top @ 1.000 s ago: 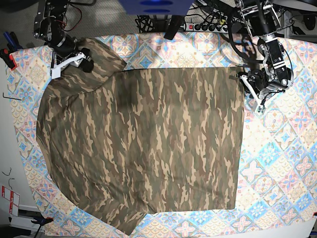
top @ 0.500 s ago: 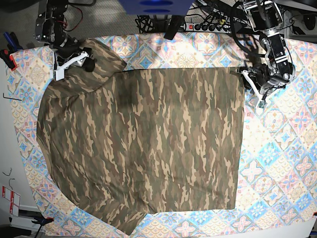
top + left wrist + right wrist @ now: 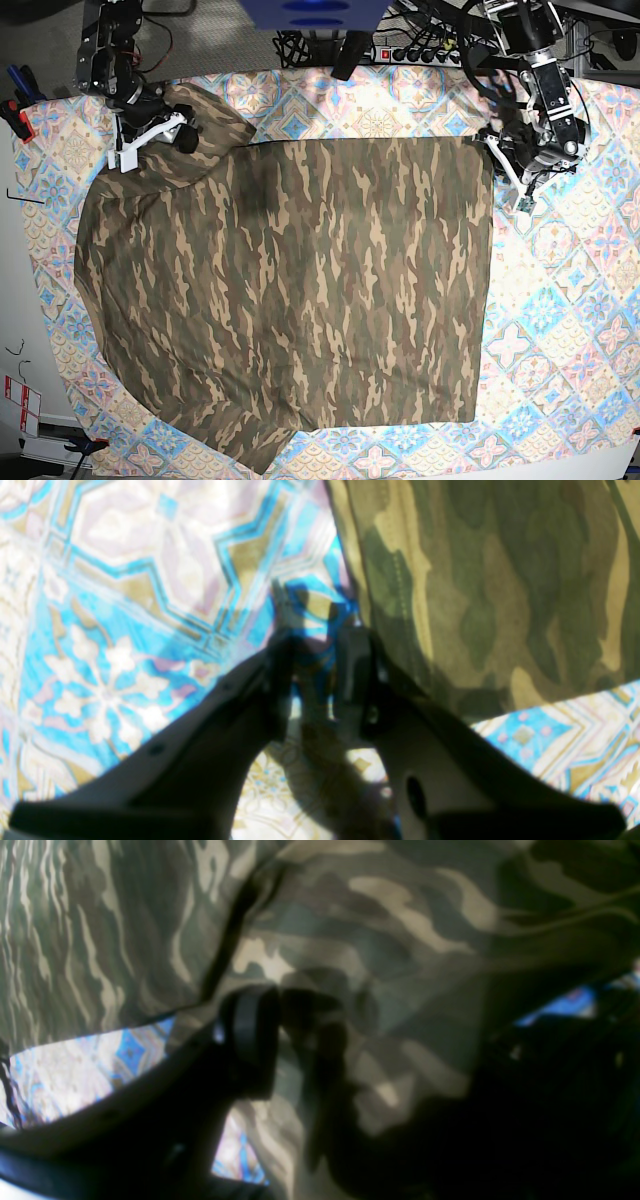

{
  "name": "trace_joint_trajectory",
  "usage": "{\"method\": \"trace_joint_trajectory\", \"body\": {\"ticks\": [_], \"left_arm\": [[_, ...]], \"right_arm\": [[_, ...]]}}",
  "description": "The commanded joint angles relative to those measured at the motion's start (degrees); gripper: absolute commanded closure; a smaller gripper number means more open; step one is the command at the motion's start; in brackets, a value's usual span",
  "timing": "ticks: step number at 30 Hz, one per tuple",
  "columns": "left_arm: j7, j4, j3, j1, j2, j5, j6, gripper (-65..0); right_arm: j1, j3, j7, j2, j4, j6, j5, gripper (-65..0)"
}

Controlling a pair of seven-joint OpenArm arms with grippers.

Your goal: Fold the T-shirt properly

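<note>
One camouflage T-shirt lies flat on the tiled tablecloth. The right gripper hovers open over its sleeve; the left gripper, narrowly parted, holds nothing beside its corner.

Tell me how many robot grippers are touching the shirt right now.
0. The right gripper is open above the shirt's sleeve, at the base view's upper left. The left gripper is beside the hem corner at upper right; it grips no cloth.

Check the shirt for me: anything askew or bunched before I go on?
Yes. The T-shirt lies flat with a straight hem by the left gripper, but its far sleeve is bunched up at the right gripper, and the near corner juts out unevenly.
</note>
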Motion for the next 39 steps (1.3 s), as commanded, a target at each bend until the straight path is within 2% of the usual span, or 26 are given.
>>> {"method": "trace_joint_trajectory", "body": {"ticks": [1, 4, 11, 18, 23, 27, 31, 34, 36, 39], "left_arm": [[12.5, -3.5, 1.0, 4.3, 4.0, 4.6, -2.5, -15.1], [13.2, -2.4, 1.1, 5.7, 5.0, 4.6, -2.5, -14.9], [14.1, 6.0, 1.1, 9.6, 5.1, 4.5, -2.5, -14.6], [14.1, 20.7, 0.7, 11.9, 5.0, 4.5, -2.5, -14.5], [13.5, 27.2, 0.6, 11.8, 5.0, 4.5, -2.5, -14.5], [13.5, 32.5, -1.4, 10.3, 6.3, 3.4, -2.5, -15.1], [14.1, 37.7, -3.1, 9.8, 8.8, 0.6, -2.5, -15.5], [15.0, 37.4, -3.1, 10.2, 8.5, -3.2, -2.5, -20.7], [18.6, 37.2, -3.1, 10.2, 8.2, -7.0, -2.5, -25.8], [22.4, 36.3, -2.9, 10.0, 6.4, -14.3, -2.5, -30.0]], "right_arm": [[-1.8, -3.5, -14.1, -2.7, -2.8, 0.3, -2.3, -29.4], [-1.8, -4.6, -14.1, -2.6, -2.8, 0.3, -2.3, -29.4], [-1.7, -5.2, -14.1, -2.6, -2.9, 0.3, -2.3, -29.4], [-1.7, -5.2, -13.9, -2.5, -2.9, 0.3, -2.4, -29.4], [-1.7, -5.2, -13.8, -2.5, -2.9, 0.3, -2.4, -29.4], [-1.7, -5.1, -13.8, -2.8, -2.9, 0.3, -6.9, -29.4], [-1.7, -5.0, -13.8, -4.3, -2.9, 0.3, -12.2, -29.4], [-1.7, -5.0, -13.8, -5.0, -2.9, 0.3, -14.4, -29.4], [-1.7, -5.0, -13.8, -5.0, -2.9, 0.3, -14.7, -29.4], [-1.7, -5.0, -13.8, -5.0, -2.9, 0.3, -14.8, -29.4]]}}
